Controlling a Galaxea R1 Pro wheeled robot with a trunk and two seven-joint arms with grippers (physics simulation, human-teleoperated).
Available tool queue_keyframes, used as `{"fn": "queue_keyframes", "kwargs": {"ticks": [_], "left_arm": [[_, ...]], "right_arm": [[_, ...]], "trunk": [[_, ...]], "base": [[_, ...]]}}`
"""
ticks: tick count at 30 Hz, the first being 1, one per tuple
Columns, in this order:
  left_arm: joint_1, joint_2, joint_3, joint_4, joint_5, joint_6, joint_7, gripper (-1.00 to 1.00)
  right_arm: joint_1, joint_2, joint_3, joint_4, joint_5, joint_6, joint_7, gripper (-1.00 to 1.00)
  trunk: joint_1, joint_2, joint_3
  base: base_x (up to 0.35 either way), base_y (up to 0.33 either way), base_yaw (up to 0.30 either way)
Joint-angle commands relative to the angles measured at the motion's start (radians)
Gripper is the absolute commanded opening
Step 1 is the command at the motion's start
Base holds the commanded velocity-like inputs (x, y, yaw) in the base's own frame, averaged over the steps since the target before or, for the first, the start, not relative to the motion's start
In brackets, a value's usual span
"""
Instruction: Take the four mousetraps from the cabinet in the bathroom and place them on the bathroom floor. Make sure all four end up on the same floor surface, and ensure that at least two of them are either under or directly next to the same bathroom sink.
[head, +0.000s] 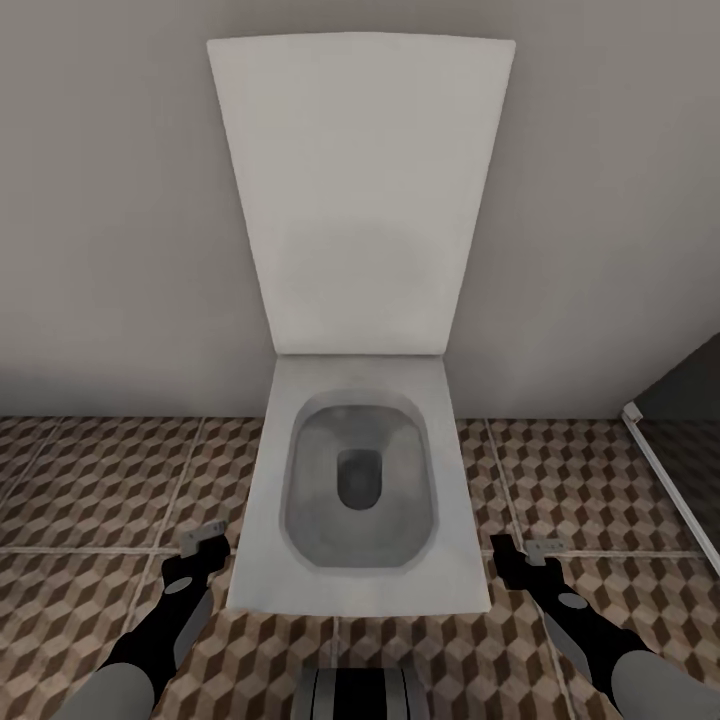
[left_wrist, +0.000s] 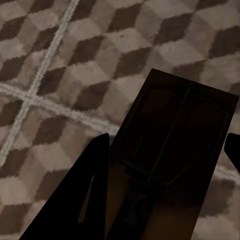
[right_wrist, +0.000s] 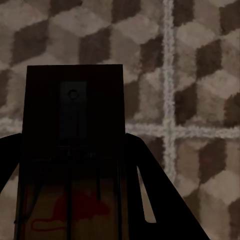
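Mousetraps (left_wrist: 175, 150) (right_wrist: 75, 150) clamped in both pincers — long axes along fingers.

This is a home bathroom: a white toilet (head: 357, 500) with its lid (head: 360, 195) raised stands against a plain beige wall (head: 110, 200), on a floor (head: 90, 480) of brown, beige and white cube-pattern tiles, beside a dark glass shower enclosure (head: 685, 455).

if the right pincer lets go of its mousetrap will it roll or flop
Probably neither: the mousetrap between the right pincer fingers looks like a flat, stiff board, so it should land flat on the tiled floor. Its thin wire parts might snap or bend.
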Motion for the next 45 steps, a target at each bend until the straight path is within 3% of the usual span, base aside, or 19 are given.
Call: {"fn": "queue_keyframes", "kwargs": {"ticks": [1, 5, 18, 22, 45], "left_arm": [[0.000, 0.001, -0.002, 0.000, 0.010, -0.002, 0.003, -1.00], [0.000, 0.001, -0.002, 0.000, 0.009, -0.003, 0.003, -1.00], [0.000, 0.003, -0.001, 0.000, 0.009, -0.003, 0.003, -1.00], [0.000, 0.003, -0.001, 0.000, 0.009, -0.003, 0.003, -1.00], [0.000, 0.006, 0.000, 0.000, 0.009, -0.002, 0.003, -1.00]], "right_arm": [[0.000, -0.001, 0.008, 0.000, -0.012, -0.003, -0.001, -1.00], [0.000, -0.001, 0.008, 0.000, -0.012, -0.003, -0.001, -1.00], [0.000, -0.001, 0.008, 0.000, -0.012, -0.003, -0.002, -1.00], [-0.001, -0.001, 0.008, 0.000, -0.012, -0.003, -0.001, -1.00], [-0.001, -0.001, 0.007, 0.000, -0.013, -0.004, -0.002, -1.00]], "trunk": [[0.000, 0.000, -0.004], [0.002, -0.001, -0.020], [0.002, -0.001, -0.020], [0.004, -0.002, -0.035], [0.004, -0.002, -0.035]], "base": [[0.000, 0.000, 0.000], [0.000, 0.000, 0.000], [0.000, 0.000, 0.000], [0.000, 0.000, 0.000], [0.000, 0.000, 0.000]]}}
